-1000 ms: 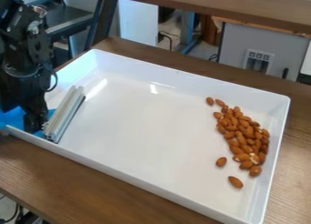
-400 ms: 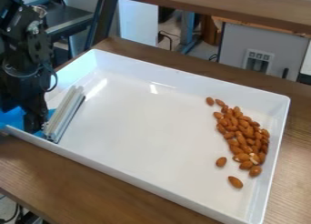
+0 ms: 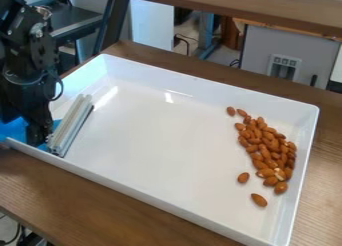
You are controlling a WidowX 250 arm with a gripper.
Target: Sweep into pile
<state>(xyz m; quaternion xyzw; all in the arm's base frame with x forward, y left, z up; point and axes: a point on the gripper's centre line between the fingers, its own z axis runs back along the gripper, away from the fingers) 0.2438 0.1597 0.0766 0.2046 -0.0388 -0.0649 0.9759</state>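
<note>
Here, a long silver metal bar (image 3: 69,126) slants rightward from near to far at the left of the white rectangular tray (image 3: 153,135); whether the black gripper (image 3: 39,133) beside it grasps anything, I cannot tell. Brown oval almonds (image 3: 266,153) lie right.

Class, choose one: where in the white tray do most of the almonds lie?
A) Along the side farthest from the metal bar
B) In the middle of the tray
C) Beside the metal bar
A: the almonds cluster by the tray's wall opposite the metal bar.
</note>
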